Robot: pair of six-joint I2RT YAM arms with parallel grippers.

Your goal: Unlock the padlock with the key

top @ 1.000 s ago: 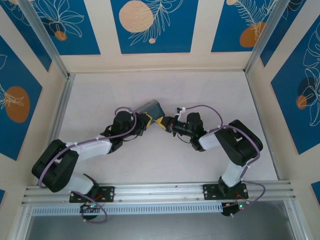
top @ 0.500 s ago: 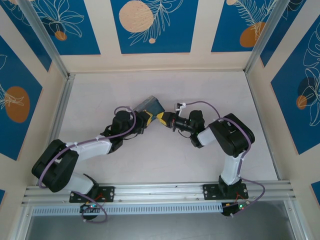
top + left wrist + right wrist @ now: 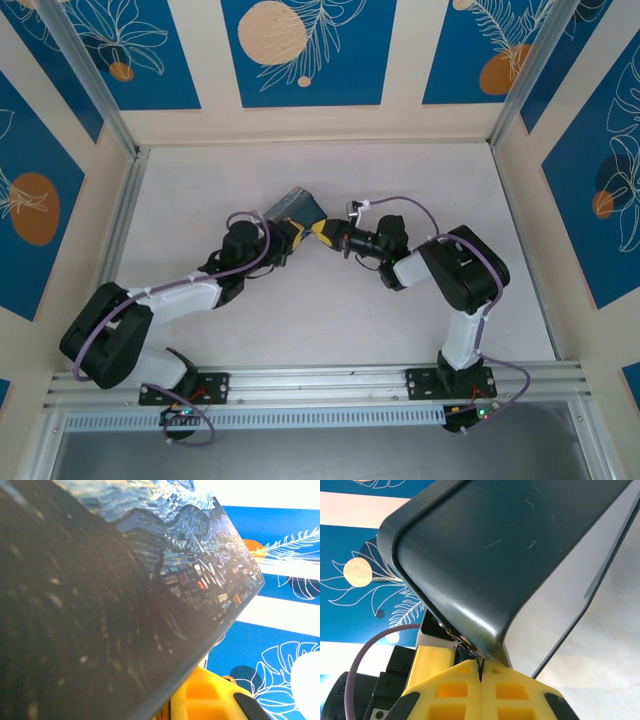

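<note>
Tin (image 3: pixel 298 207): rectangular, painted night-sky lid, smooth dark metal underside, held tilted between both arms.
Left claw (image 3: pixel 291 234): reaches up-right against the tin; we cannot tell its grip.
Right claw (image 3: pixel 481 677): reaches left, yellow ribbed fingers pressed together.
Key (image 3: pixel 480 665): apparently the thin sliver they pinch.
Padlock (image 3: pixel 464 653): none in sight.
</note>
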